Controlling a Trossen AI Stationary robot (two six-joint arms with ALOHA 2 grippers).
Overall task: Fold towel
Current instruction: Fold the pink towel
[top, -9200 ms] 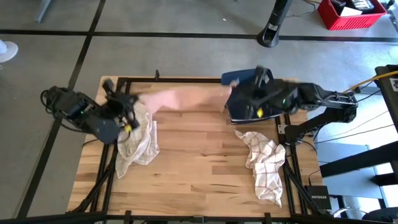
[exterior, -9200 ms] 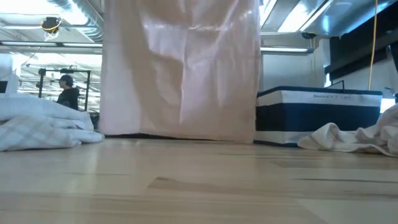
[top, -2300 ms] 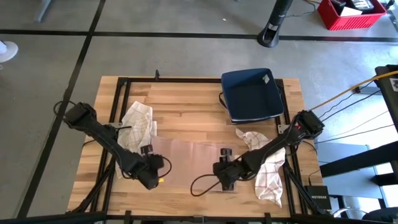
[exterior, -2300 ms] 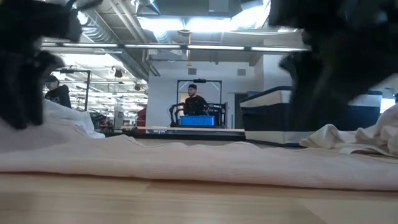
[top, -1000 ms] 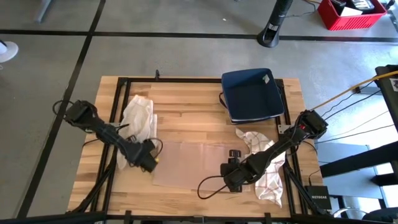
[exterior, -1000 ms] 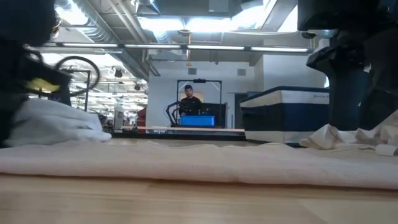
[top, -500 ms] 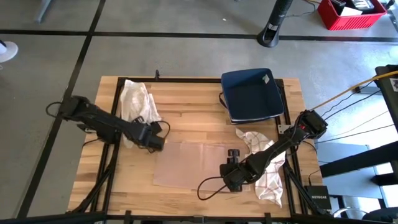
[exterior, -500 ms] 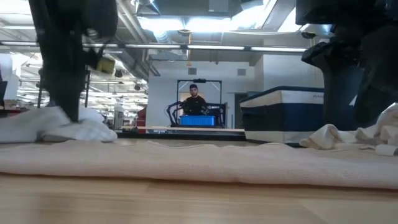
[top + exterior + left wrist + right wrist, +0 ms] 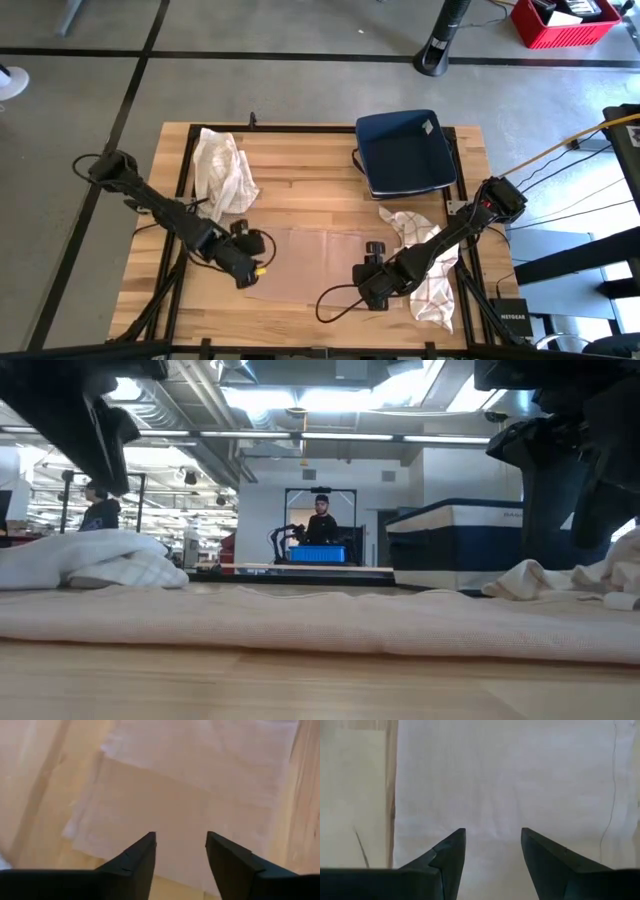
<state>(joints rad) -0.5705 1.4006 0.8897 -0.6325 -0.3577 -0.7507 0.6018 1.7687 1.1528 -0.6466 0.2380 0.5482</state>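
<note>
Wooden table (image 9: 310,200) | navy bin (image 9: 405,153) | crumpled cloths (image 9: 224,170) flank towel (image 9: 305,262)

site: industrial lab | exposed ceiling ducts (image 9: 190,420) | concrete floor (image 9: 300,85)

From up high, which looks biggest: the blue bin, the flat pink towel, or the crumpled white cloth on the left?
1. Flat pink towel
2. Blue bin, close behind, so unsure
3. Crumpled white cloth, clearly smallest

A pale pink towel (image 9: 305,260) lies flat, spread on the wooden table's front middle, 1 edge doubled.
</note>
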